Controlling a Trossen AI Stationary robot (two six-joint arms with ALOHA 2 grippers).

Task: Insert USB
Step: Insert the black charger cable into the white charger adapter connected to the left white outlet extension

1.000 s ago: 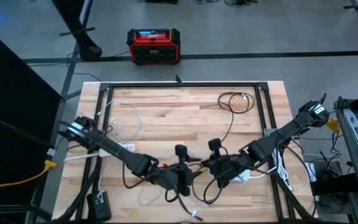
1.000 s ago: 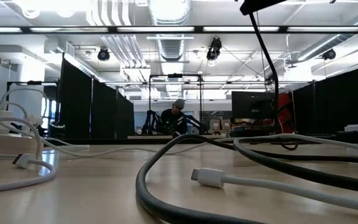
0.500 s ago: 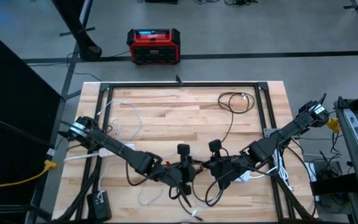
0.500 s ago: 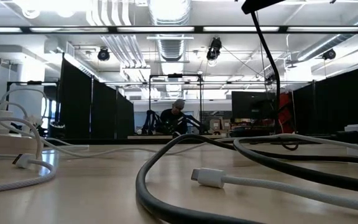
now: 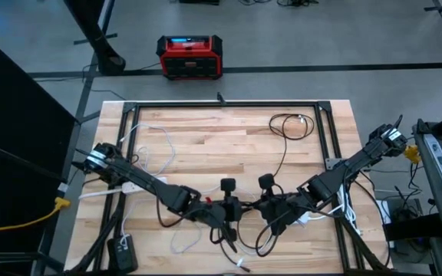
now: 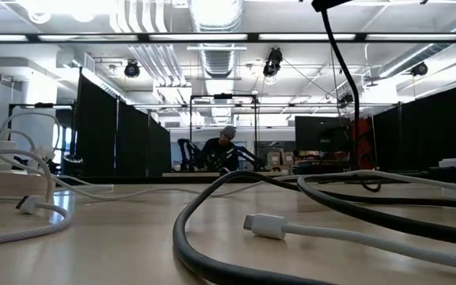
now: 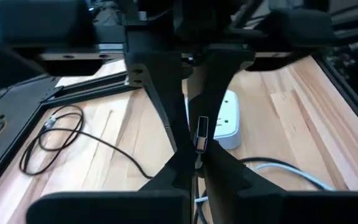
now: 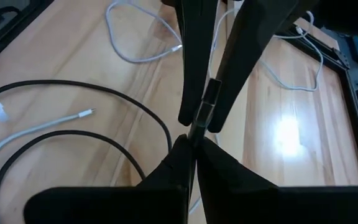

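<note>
Wooden worktop (image 5: 229,142) strewn with cables: my left gripper (image 7: 194,163) had just snapped its jaws onto the USB plug (image 7: 201,134) mid-worktop, nose to nose with my right gripper (image 8: 191,140), jaws pinching the cable (image 8: 205,102), so insertion looked ready.

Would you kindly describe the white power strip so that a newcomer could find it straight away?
Start at the wooden table and go to its right-hand part, where the right arm reaches in. The white power strip lies flat on the wood there, beyond the two tools meeting at the table's middle. Unlike the thin white and black cables around it, it is a broad, flat, rounded white block.
</note>
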